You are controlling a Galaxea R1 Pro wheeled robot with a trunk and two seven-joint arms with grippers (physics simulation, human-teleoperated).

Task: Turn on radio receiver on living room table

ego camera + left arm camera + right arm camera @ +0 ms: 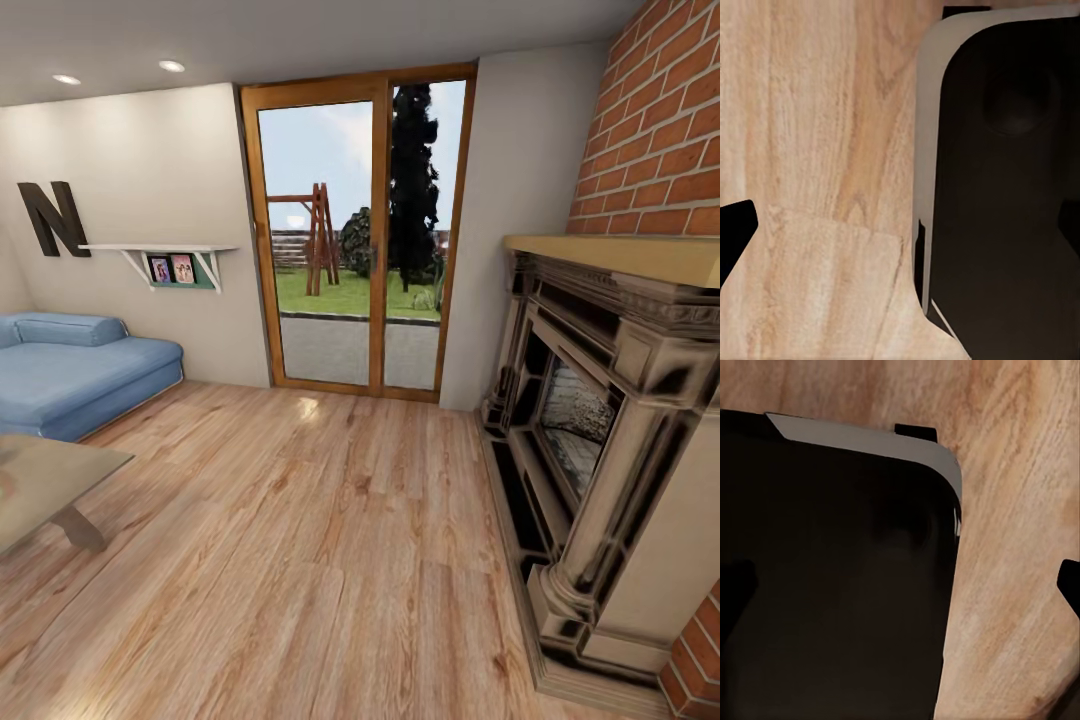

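Both wrist cameras look down past the robot's own dark base point(1005, 187) at the plank floor point(300, 520); whether either gripper is open or closed, I cannot tell. The coffee table point(45, 480) pokes in at the head view's lower left, beside the blue sofa point(70, 375). No radio visible yet. I'd swing left, away from the fireplace point(600, 420), and approach the table squarely before reaching.

Floor point(300, 540): light wood planks, satin sheen. Table point(50, 480) top: smooth, glossy. Sofa point(80, 375): blue cloth. Fireplace point(610, 440) surround: glossy; wall point(660, 120) above: rough brick.
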